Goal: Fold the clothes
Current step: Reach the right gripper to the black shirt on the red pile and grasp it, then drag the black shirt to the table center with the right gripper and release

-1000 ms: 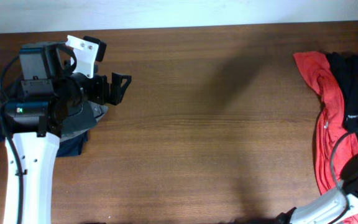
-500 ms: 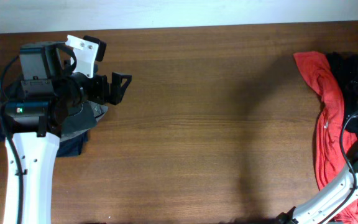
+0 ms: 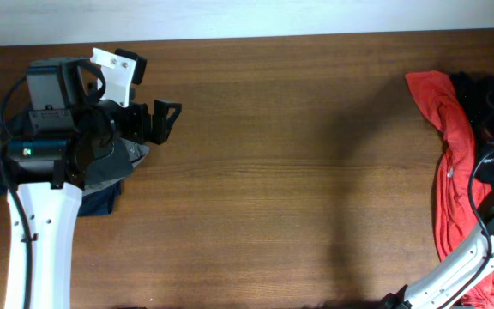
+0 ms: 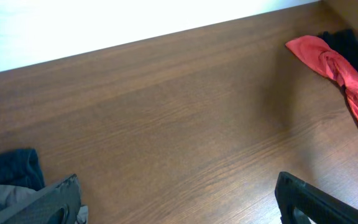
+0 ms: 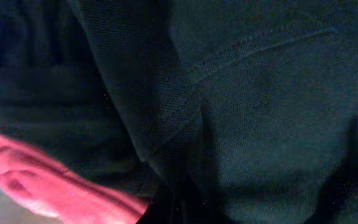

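One black T-shirt, one red garment, two folded garments

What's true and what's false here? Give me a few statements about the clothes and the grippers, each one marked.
1. The left gripper is open and empty. True.
2. The red garment lies at the left end of the table. False: it lies at the right end.
3. The black T-shirt is spread flat mid-table. False: it lies bunched at the right edge, beside the red garment.
4. Black fabric fills most of the right wrist view. True.
5. Folded dark garments lie under the left arm. True.
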### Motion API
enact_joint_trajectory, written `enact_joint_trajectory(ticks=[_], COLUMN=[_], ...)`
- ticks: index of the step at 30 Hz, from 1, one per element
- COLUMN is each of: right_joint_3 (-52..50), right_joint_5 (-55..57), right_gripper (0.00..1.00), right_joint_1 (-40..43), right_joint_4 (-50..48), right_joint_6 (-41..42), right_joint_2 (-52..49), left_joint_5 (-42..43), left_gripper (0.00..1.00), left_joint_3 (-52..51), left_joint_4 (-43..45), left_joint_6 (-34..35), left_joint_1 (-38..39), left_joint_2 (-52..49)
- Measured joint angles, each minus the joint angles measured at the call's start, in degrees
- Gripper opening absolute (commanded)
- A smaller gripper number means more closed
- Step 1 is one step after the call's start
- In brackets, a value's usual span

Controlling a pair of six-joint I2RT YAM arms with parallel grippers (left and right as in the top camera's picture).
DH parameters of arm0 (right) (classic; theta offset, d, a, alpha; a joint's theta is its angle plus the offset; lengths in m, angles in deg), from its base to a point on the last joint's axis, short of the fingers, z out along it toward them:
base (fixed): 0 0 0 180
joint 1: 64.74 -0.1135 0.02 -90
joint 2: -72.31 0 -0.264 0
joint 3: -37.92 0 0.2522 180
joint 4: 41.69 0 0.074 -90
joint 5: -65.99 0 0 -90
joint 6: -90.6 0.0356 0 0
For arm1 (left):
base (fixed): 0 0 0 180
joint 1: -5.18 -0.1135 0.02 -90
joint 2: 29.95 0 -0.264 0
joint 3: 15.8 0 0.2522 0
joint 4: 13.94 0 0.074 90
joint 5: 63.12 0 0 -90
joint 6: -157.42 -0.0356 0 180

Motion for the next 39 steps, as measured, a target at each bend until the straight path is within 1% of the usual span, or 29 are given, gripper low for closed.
enact_joint_trajectory(ticks=[3, 9, 11, 12, 13, 14, 17, 22, 26, 28, 32, 36, 39], right_joint_3=[0.00, 1.70, 2.45, 2.80, 3.28, 3.58, 3.72, 3.45, 3.30, 3.30, 3.30, 3.30, 3.30], right_joint_5=[-1.07, -6.10, -7.37, -8.00, -9.07, -9.55, -10.51, -10.71, -9.64, -7.87, -3.23, -0.31, 5.16], right_gripper=[0.04, 0.04, 0.04, 0.04, 0.04, 0.04, 0.04, 0.04, 0.04, 0.04, 0.04, 0.04, 0.05], right_joint_1=[0.00, -1.46, -3.61, -5.35, -9.05, -11.67, -19.37, -33.14, -42.82, -46.25, -48.94, -48.92, -48.89], right_joint_4=[0.11, 0.09, 0.92, 1.79, 3.17, 4.13, 8.15, 14.53, 15.12, 15.67, 16.96, 16.98, 17.27], right_joint_6=[0.02, 0.02, -0.02, 0.00, 0.00, -0.02, -0.13, -1.64, -4.85, -5.95, -7.67, -9.14, -10.91], right_joint_2=[4.55, 22.05, 27.69, 30.47, 34.42, 35.93, 38.12, 36.81, 36.41, 37.00, 40.04, 45.07, 48.61], left_joint_5=[0.00, 0.00, -0.02, 0.00, -0.02, 0.02, 0.22, 0.24, 0.22, 0.24, 0.22, 0.22, 0.22], left_gripper=[0.99, 0.99, 0.98, 0.96, 0.95, 0.95, 0.95, 0.95, 0.95, 0.96, 0.96, 0.96, 0.96], left_joint_3=[-0.02, 0.00, 0.00, 0.07, 0.57, 1.11, 3.67, 7.41, 8.17, 8.22, 8.24, 8.24, 8.24], left_joint_4=[0.15, 1.27, 1.33, 1.31, 1.31, 1.20, 1.27, 0.76, -2.78, -4.44, -7.63, -10.86, -12.90], left_joint_6=[0.00, 0.00, 0.00, 0.00, 0.00, 0.02, 0.17, 0.17, 0.17, 0.20, 0.17, -0.09, -0.72], left_joint_1=[0.00, 0.00, 0.00, 0.00, 0.00, -0.13, -1.55, -6.56, -8.94, -9.03, -9.03, -9.03, -9.03], left_joint_2=[0.00, 0.00, 0.00, 0.00, 0.00, 0.00, 0.04, 1.73, 4.07, 4.74, 5.11, 5.11, 5.03])
